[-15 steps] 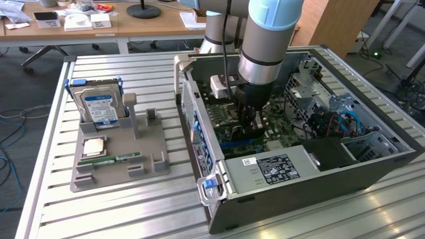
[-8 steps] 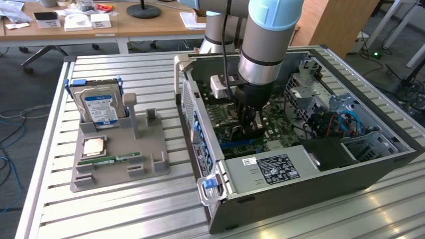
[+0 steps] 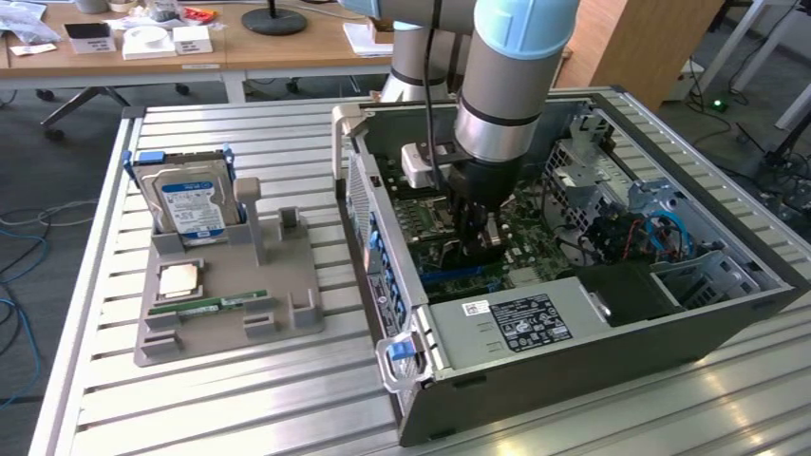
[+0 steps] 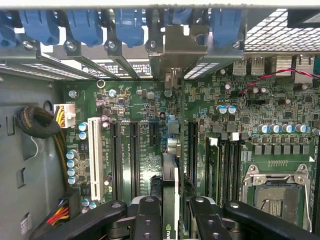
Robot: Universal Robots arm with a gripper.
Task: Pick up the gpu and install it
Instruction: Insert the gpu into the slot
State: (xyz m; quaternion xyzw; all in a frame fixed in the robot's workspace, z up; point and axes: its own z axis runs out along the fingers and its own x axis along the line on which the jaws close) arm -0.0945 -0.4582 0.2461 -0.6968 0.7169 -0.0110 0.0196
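Note:
The gpu (image 4: 169,182) shows edge-on in the wrist view as a thin card standing between my two black fingers (image 4: 149,216). It runs over the motherboard (image 4: 135,105) toward its silver end bracket (image 4: 176,47) at the case's rear slot openings. It stands in line with the dark expansion slots (image 4: 134,155); whether it sits in one I cannot tell. My gripper (image 4: 171,215) is shut on the card. In the exterior view the gripper (image 3: 484,237) reaches straight down into the open computer case (image 3: 571,361), low over the board.
A grey holder (image 3: 273,318) at the exterior view's left carries a hard drive with a blue label (image 3: 190,204), a CPU (image 3: 178,278) and a green RAM stick (image 3: 209,306). Inside the case are the power supply (image 3: 533,323), a CPU socket (image 4: 276,185), cables (image 4: 37,122) and blue slot latches (image 4: 85,25).

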